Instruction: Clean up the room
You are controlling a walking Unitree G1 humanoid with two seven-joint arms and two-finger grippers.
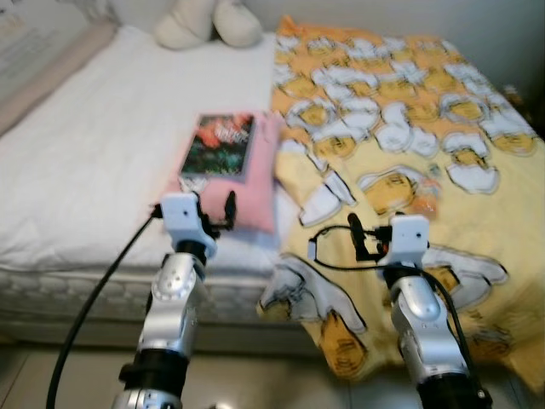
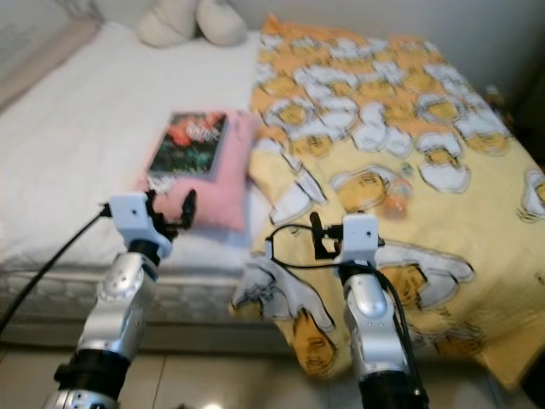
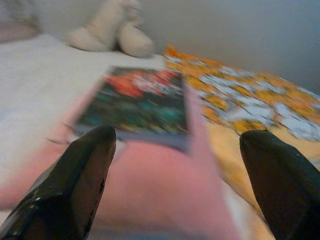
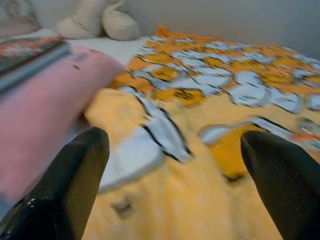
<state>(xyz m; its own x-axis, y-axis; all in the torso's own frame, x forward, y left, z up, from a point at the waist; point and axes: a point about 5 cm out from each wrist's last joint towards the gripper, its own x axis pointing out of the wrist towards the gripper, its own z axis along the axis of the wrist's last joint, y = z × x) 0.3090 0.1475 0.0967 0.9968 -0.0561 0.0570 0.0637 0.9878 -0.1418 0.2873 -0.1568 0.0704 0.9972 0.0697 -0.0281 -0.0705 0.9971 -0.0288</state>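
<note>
The bed (image 1: 94,162) spans the scene, its bare white mattress on the robot's left and a yellow cartoon-print blanket (image 1: 409,119) spread over the right side, draping off the near edge — probably thrown there loosely, since its hem is folded and uneven. A cream plush toy (image 1: 209,23) sits at the far end against the wall. Near the front edge of the mattress lies a pink pillow (image 1: 255,183), touching the blanket's border, with a dark-covered book (image 1: 219,145) resting flat on top of it; these loose items are the likely targets of the tidying. The left gripper (image 1: 215,210) is raised just in front of the pillow, fingers spread wide and aimed at the book, a stance that suits an approach for pickup. The right gripper (image 1: 364,237) hovers over the blanket's near edge, fingers likewise spread and holding nothing — apparently on standby beside the pillow.
</note>
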